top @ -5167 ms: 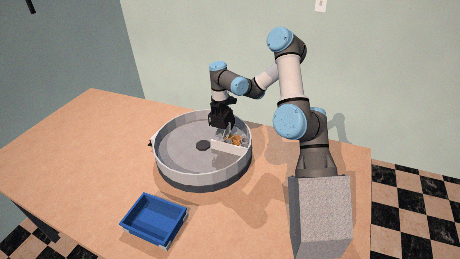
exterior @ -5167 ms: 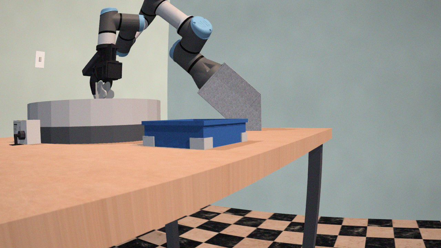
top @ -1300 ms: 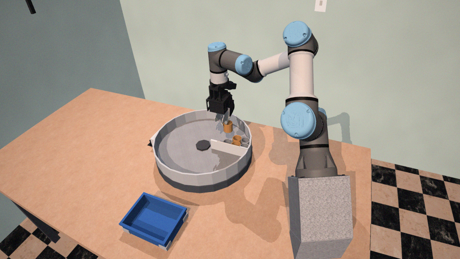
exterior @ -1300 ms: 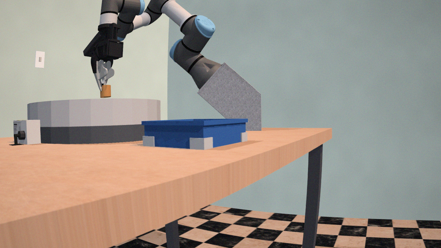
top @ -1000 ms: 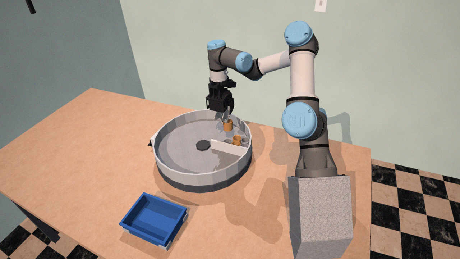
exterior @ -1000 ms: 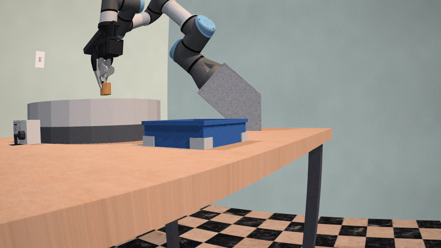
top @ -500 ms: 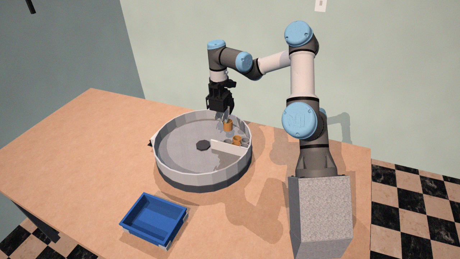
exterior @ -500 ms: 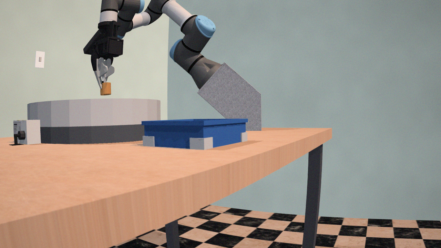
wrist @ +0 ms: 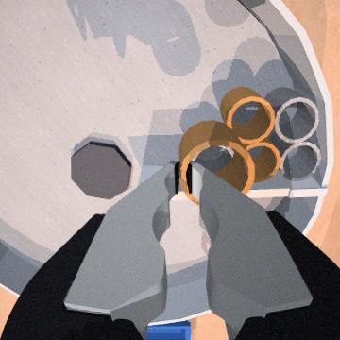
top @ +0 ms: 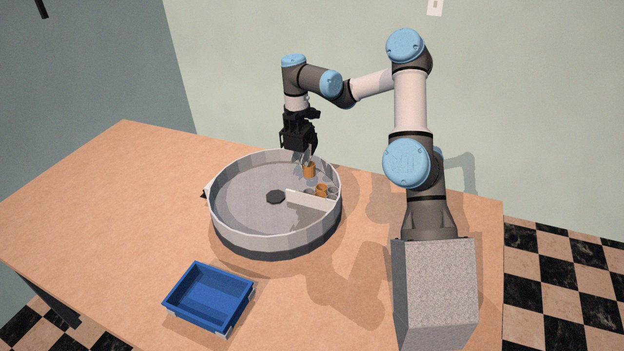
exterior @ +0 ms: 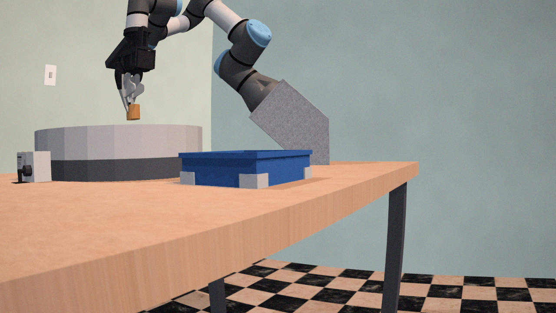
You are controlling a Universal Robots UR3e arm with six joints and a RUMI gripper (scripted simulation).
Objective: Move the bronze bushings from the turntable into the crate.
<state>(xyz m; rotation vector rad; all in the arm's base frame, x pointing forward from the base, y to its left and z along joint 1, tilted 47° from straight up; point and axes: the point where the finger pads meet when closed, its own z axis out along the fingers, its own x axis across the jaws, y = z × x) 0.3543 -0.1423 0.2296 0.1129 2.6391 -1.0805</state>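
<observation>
- Table [top: 108, 187] [exterior: 116, 218] with a wood-toned top; the turntable, the crate and the arm's grey pedestal [top: 440, 283] [exterior: 299, 120] are carried by it.
- Robot arm [top: 410, 100] [exterior: 248, 46]: its wrist is held above the far part of the turntable, as seen from the top.
- Round turntable [top: 274, 242] [exterior: 116, 141] [wrist: 329, 99]: its plate is enclosed by a grey wall and crossed on one side by a pale divider [top: 309, 200] [wrist: 276, 193].
- Blue crate [top: 209, 296] [exterior: 217, 171] [wrist: 167, 331]: it is placed upright near the turntable, apart from it.
- Gripper [top: 307, 165] [exterior: 129, 111] [wrist: 182, 163]: it is pointed downward, its fingertips nearly together, with the wall of one bronze bushing pinched between them.
- Held bronze bushing [top: 309, 170] [exterior: 134, 111] [wrist: 203, 134]: it is suspended upright above the turntable.
- Two other bronze bushings [top: 321, 188] [wrist: 236, 100]: they are stood close together on the plate, beside the divider.
- Steel bushings [top: 332, 190] [wrist: 316, 120]: three are seen from the top, grouped around the bronze pair; one is largely hidden in the wrist view.
</observation>
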